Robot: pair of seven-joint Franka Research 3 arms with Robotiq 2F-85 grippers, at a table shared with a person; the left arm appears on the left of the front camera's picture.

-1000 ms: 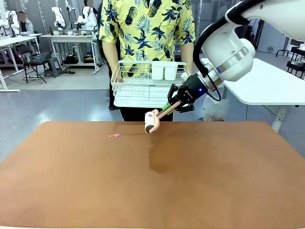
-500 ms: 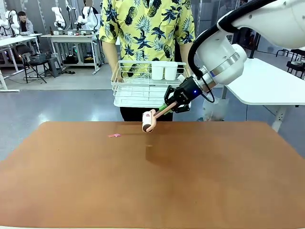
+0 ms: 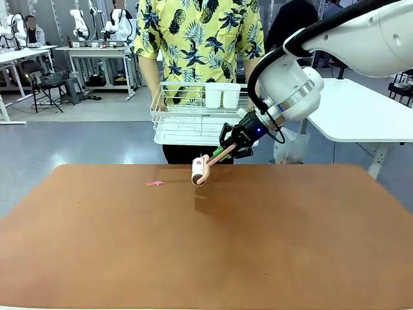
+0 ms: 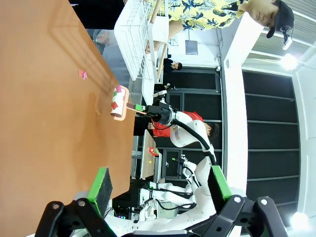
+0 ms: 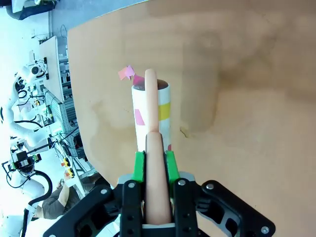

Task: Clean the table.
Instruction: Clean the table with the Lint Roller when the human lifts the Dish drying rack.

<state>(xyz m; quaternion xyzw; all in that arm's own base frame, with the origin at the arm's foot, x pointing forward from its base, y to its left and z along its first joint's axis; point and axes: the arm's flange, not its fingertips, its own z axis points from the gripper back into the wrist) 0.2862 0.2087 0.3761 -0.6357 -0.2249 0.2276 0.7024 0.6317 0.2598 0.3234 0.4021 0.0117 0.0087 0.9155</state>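
The right end effector (image 3: 226,148) (image 5: 153,165) is clenched on the handle of a lint roller (image 3: 201,170) (image 5: 152,118) (image 4: 118,102), whose roll hangs above the counter (image 3: 206,245) ahead of it. A pink scrap (image 3: 155,183) (image 5: 127,73) lies on the counter beyond the roll. The left end effector (image 4: 160,182) is released, with the counter beside it.

Right arm (image 3: 374,32) swings in from about 2 o'clock in the front view, elbow up high, wrist tilted so the right gripper (image 3: 227,147) points down toward 8 o'clock. Its green pads (image 5: 139,165) are squeezed onto the handle of a lint roller (image 3: 202,170) (about a 2 cm gap). The left gripper (image 4: 160,185) has its fingers spread wide, sitting at 7 and 5 o'clock in its own wrist view.
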